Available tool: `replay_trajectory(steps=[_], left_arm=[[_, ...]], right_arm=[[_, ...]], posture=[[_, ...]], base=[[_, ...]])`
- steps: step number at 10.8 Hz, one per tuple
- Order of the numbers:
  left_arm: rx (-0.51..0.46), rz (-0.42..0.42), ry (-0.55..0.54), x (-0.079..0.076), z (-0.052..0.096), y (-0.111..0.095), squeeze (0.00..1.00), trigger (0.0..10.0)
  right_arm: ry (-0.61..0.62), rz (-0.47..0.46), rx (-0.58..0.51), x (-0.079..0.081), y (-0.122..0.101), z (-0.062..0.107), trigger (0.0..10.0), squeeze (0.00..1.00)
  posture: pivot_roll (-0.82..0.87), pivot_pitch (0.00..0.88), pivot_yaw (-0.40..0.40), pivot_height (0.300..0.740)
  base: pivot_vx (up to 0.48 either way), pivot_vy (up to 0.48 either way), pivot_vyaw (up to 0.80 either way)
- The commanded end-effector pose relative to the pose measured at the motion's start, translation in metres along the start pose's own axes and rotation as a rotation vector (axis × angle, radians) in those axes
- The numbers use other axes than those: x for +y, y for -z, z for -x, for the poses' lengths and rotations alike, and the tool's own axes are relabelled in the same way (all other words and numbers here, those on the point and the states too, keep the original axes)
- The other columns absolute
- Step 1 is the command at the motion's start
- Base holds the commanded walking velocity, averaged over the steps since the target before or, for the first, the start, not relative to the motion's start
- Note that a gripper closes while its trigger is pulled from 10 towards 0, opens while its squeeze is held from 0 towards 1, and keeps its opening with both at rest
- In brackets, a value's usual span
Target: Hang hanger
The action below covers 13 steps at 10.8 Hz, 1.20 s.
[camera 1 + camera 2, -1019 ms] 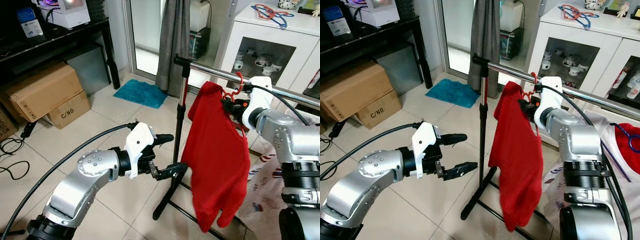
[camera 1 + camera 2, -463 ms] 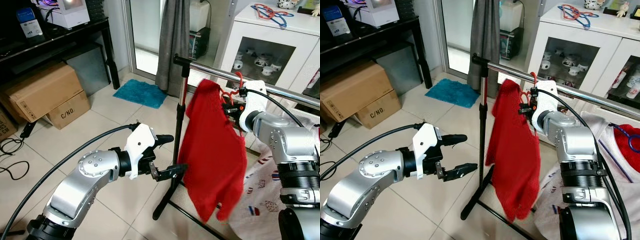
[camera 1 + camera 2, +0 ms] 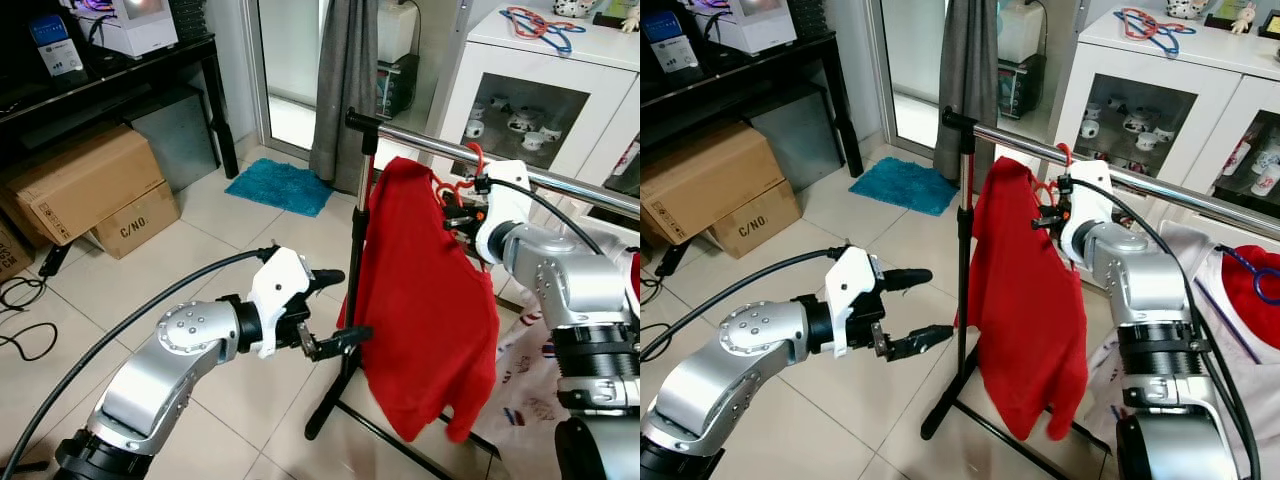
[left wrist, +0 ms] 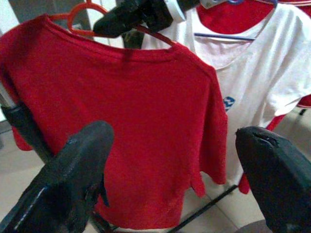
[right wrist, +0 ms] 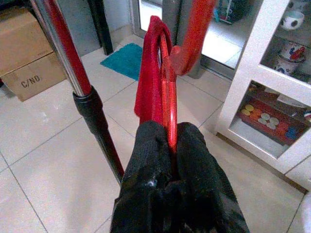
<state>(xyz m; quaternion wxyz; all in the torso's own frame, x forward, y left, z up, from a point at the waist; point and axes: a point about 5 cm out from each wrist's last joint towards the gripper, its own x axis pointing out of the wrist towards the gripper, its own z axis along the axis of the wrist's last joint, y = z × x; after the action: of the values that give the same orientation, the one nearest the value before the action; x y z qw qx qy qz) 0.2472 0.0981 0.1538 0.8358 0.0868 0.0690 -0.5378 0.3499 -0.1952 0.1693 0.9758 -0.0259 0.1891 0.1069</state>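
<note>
Hovering low and nearest the camera, the left gripper [image 3: 335, 312] has its jaws released and empty, its lower finger just beside the black upright post of the clothes rack [image 3: 357, 240] and the hem side of the red short-sleeved shirt [image 3: 425, 300]; a careless sweep there could snag the cloth or knock the post. Farther off, the right gripper [image 3: 458, 213] has its jaws clenched on the neck of the red plastic hanger [image 3: 455, 185] that carries the shirt, holding it up against the near end of the silver horizontal rack rail [image 3: 430, 146]. The curved hook rises level with the rail, but I cannot tell whether it has gone over it. The chief risk, in my judgement, is letting go too soon: with the hook merely beside the rail, hanger and shirt would drop to the pale tiled floor [image 3: 200, 240]. The shirt's weight could also twist the hanger within the grip.
</note>
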Motion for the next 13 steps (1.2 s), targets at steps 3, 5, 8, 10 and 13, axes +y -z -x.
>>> replay_trajectory(steps=[3,5,8,10,13], left_arm=[[-0.060,-0.019,-0.162,0.012,0.003,-0.007,0.00,10.0],[-0.088,-0.004,-0.257,0.015,0.004,-0.009,0.00,10.0],[-0.102,0.000,-0.420,0.021,0.005,-0.006,0.00,10.0],[-0.101,0.030,-0.468,0.024,0.006,-0.005,0.00,10.0],[-0.097,0.028,-0.484,0.022,0.006,-0.004,0.00,10.0]], right_arm=[[-0.026,0.015,-0.185,0.005,-0.019,0.018,0.0,0.00],[-0.023,-0.001,-0.287,0.005,-0.020,0.035,0.0,0.00],[-0.080,0.042,-0.319,0.020,-0.004,0.063,0.0,0.00],[-0.030,0.009,-0.297,0.025,0.017,0.072,0.0,0.00],[0.007,-0.024,-0.264,0.033,0.031,0.074,0.0,0.00]], posture=[[0.06,0.000,0.005,0.740],[0.06,0.000,0.011,0.740],[0.05,0.000,0.020,0.740],[0.05,0.000,0.013,0.740],[0.06,0.000,0.012,0.740]], base=[[0.000,0.000,0.00],[0.000,0.000,0.00],[0.000,0.000,0.00],[0.000,0.000,0.00],[0.000,0.000,0.00]])
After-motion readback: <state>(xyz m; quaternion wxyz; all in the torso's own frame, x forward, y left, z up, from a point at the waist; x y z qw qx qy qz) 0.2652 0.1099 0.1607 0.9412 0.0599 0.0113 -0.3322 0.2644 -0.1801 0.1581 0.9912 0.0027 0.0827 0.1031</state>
